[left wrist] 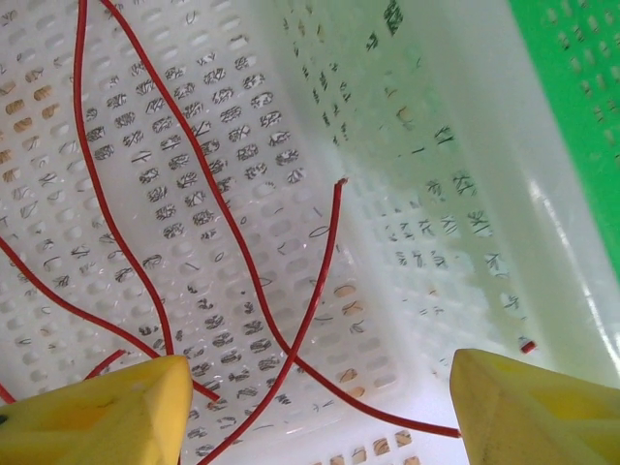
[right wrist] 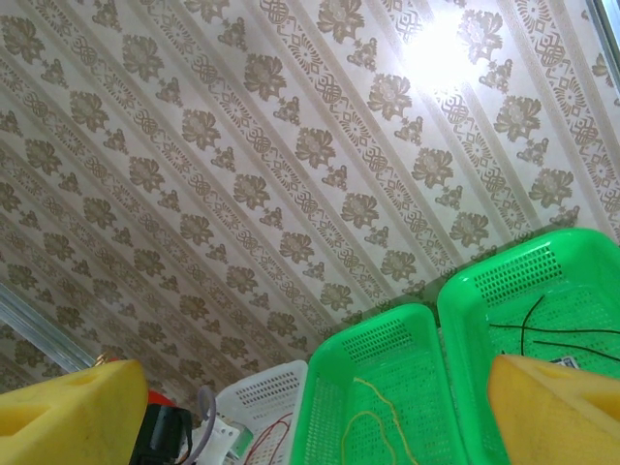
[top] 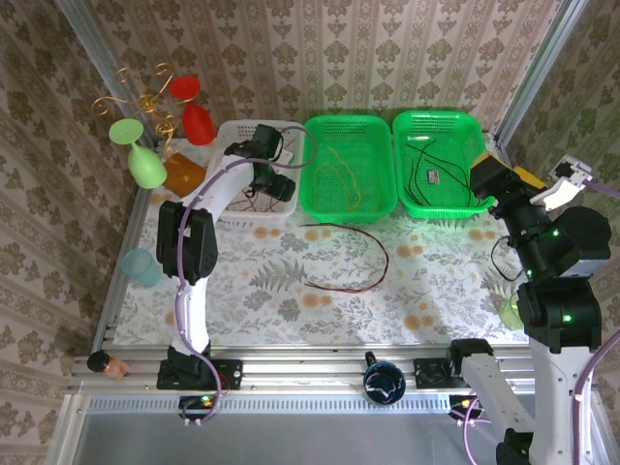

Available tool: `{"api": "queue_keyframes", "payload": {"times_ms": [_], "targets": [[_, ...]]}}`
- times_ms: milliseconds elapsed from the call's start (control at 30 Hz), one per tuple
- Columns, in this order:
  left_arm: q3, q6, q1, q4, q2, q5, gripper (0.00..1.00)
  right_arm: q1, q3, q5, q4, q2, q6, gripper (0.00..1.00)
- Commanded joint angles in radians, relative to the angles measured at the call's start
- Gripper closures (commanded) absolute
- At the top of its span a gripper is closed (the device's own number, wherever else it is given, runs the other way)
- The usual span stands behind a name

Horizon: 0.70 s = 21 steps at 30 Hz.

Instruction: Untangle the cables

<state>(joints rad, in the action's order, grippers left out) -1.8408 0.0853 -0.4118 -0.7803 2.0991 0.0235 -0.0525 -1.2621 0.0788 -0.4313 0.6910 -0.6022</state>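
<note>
You see red cables [left wrist: 329,242], hair-thin, crossing loosely in the white basket [left wrist: 465,242] | left gripper [left wrist: 320,392] spread over them, empty | right gripper [right wrist: 320,402] spread, empty

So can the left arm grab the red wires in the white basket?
Probably yes. The left pincer hangs open just over the red wires inside the white basket, and nothing lies between them.

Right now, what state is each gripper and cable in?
Left gripper, open, over the white basket.
Right gripper, open, raised, holding nothing.
Red cables, crossing loosely in that basket.
Yellow cable, curled in the middle green basket.
Black cables, lying in the right green basket.
Loose cable, one open loop on the table.
</note>
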Motion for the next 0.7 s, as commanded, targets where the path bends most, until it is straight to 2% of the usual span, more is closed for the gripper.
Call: {"api": "queue_keyframes", "payload": {"times_ms": [0, 300, 667], "targets": [[-0.023, -0.040, 0.003, -0.024, 0.011, 0.045, 0.29, -0.001, 0.017, 0.012, -0.011, -0.015, -0.002, 0.09], [-0.027, -0.074, -0.004, -0.020, 0.023, 0.111, 0.28, -0.001, 0.054, 0.025, -0.022, -0.010, -0.004, 0.09], [-0.029, -0.091, 0.009, 0.010, -0.010, 0.115, 0.28, -0.001, 0.109, 0.032, -0.060, 0.015, -0.028, 0.09]]}}
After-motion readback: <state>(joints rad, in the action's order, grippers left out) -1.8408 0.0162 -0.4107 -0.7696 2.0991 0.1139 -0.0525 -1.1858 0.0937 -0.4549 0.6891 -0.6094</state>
